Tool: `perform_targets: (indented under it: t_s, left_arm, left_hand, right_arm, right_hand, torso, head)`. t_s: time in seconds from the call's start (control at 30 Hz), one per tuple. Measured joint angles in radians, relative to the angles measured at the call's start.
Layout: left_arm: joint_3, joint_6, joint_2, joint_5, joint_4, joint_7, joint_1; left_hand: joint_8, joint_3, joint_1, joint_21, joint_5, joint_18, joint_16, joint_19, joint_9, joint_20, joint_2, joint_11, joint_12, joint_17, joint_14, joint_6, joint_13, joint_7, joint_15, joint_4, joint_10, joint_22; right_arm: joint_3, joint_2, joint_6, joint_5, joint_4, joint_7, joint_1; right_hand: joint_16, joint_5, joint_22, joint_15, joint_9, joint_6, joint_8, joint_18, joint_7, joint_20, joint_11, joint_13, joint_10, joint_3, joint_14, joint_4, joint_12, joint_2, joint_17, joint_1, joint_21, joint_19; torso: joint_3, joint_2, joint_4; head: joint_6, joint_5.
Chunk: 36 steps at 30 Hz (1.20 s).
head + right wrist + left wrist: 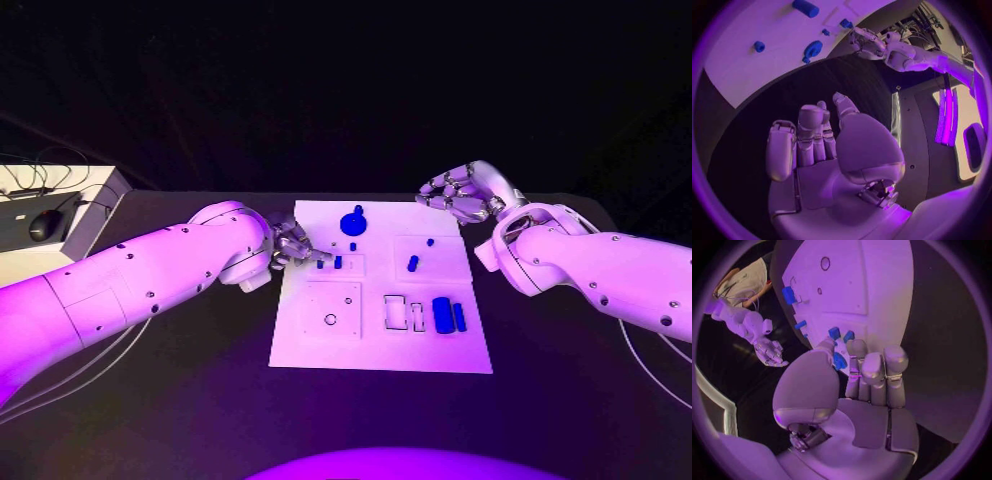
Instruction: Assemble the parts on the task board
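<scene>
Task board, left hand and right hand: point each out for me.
Task board point(378, 352), head view, bare near edge.
Left hand point(296, 245), head view, middle of hand.
Right hand point(462, 193), head view, middle of hand.

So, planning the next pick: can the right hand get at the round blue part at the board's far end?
Probably yes: the right hand hovers empty beside the task board, with nothing between it and the round blue part.
</scene>
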<state>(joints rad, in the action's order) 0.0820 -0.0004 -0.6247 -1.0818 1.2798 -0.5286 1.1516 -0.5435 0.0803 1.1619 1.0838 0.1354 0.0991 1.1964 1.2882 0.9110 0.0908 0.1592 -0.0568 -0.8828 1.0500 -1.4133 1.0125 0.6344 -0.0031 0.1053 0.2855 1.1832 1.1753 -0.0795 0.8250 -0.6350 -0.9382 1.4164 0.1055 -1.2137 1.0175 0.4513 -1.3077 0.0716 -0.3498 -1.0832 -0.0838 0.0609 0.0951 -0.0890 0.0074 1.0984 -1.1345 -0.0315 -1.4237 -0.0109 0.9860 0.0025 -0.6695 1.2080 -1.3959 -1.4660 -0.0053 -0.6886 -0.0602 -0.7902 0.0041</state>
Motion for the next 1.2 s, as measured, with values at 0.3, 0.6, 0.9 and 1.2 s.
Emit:
perform_targets:
  t_s: [0.3, 0.6, 0.9, 1.2]
  left_arm:
    - [0.055, -0.033, -0.023, 0.049, 0.027, 0.055, 0.001]
    - [0.057, -0.108, -0.006, 0.136, 0.013, 0.203, 0.002]
    - [0.007, -0.12, 0.059, -0.028, -0.026, 0.33, 0.001]
    - [-0.016, -0.134, 0.12, -0.281, -0.095, 0.435, 0.002]
  left_hand:
    - [0.039, 0.003, 0.014, -0.252, 0.0, 0.033, -0.197, -0.173, -0.07, -0.047, -0.01, 0.059, 0.021, -0.199, 0.167, -0.127, -0.037, 0.065, -0.057, -0.003, -0.147, -0.17]
    - [0.265, 0.111, 0.243, -0.602, -0.007, 0.023, -0.457, -0.22, -0.624, -0.125, -0.075, 0.145, 0.342, -0.524, 0.316, -0.127, -0.451, 0.153, -0.135, -0.143, -0.203, -0.436]
    - [0.411, 0.086, 0.321, -0.66, -0.009, 0.023, -0.496, -0.201, -0.844, -0.13, -0.06, 0.166, 0.595, -0.625, 0.318, -0.019, -0.573, 0.11, -0.144, -0.241, -0.181, -0.483]
    - [0.476, 0.07, 0.331, -0.595, -0.009, 0.023, -0.432, -0.198, -0.847, -0.119, -0.049, 0.162, 0.687, -0.627, 0.305, 0.012, -0.573, 0.099, -0.137, -0.277, -0.155, -0.411]
  right_arm:
    - [0.0, 0.002, 0.0, -0.001, 0.0, 0.0, 0.0]
    - [0.0, 0.003, -0.002, -0.001, -0.003, 0.001, 0.0]
    - [0.0, 0.001, -0.013, 0.008, -0.009, 0.014, 0.0]
    - [0.0, -0.001, -0.057, 0.057, -0.012, 0.071, 0.0]
  right_hand:
    - [0.0, 0.0, 0.0, 0.0, 0.0, 0.0, 0.0, 0.0, 0.0, 0.0, 0.0, 0.0, 0.0, 0.0, 0.0, 0.0, 0.0, 0.0, 0.0, 0.0, 0.0, 0.0]
    - [-0.004, 0.002, 0.0, 0.0, 0.002, 0.0, 0.0, 0.0, 0.0, 0.0, -0.003, -0.01, 0.008, 0.0, 0.0, 0.0, -0.018, 0.0, 0.0, 0.0, 0.0, 0.0]
    - [-0.085, 0.004, 0.0, -0.009, 0.051, 0.034, 0.009, 0.0, 0.023, 0.0, 0.004, -0.185, 0.061, 0.014, 0.009, 0.014, -0.187, 0.003, 0.013, 0.003, 0.116, 0.0]
    - [-0.188, 0.018, 0.0, -0.014, 0.097, 0.044, 0.009, 0.009, 0.033, 0.0, 0.009, -0.418, 0.048, 0.05, 0.014, 0.05, -0.296, -0.008, 0.011, 0.027, 0.281, 0.0]
  torso:
    - [0.0, 0.0, 0.0003]
    - [0.0008, 0.001, -0.0001]
    - [0.0001, 0.0, 0.0011]
    - [0.0004, 0.0, 0.0007]
  head:
    - [0.004, -0.001]
    - [0.011, -0.003]
    - [0.02, -0.005]
    - [0.028, -0.01]
